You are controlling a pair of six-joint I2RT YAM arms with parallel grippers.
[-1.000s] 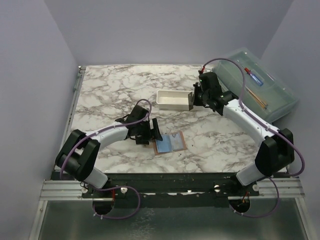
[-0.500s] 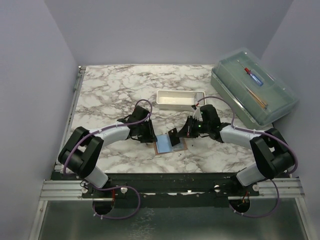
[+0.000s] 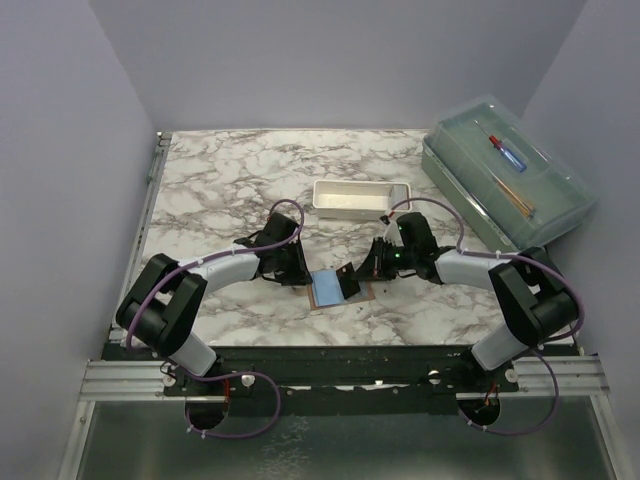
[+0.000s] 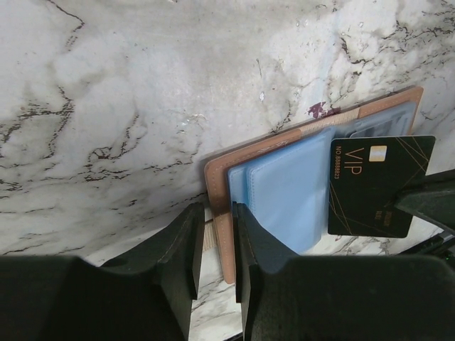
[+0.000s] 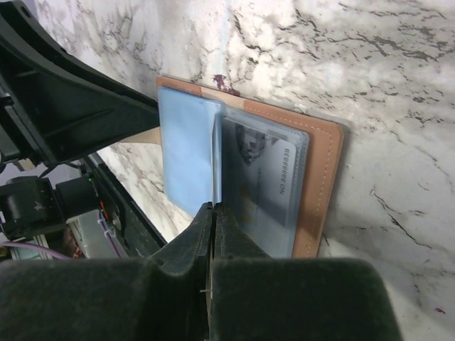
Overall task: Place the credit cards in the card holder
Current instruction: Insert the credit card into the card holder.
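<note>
Left gripper [image 4: 215, 213] nearly closed astride left edge of card holder [image 4: 284, 192], true clamp impossible to tell; probably pinning it open on marble table [image 3: 220, 180]; right gripper [image 5: 213, 213] pinched on black VIP credit card [image 4: 377, 186], poised by fold for pocket entry.

Three cards [image 4: 377, 186] (one pocketed), one card holder [image 4: 220, 177], one tray [image 3: 345, 208], one box [image 3: 505, 180].

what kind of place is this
Probably a robot manipulation test cell: a left arm and right arm bolted to a metal rail at the near edge of a marble-patterned table, plain lilac walls boxing it in, and staged props such as a card holder and black VIP card.
</note>
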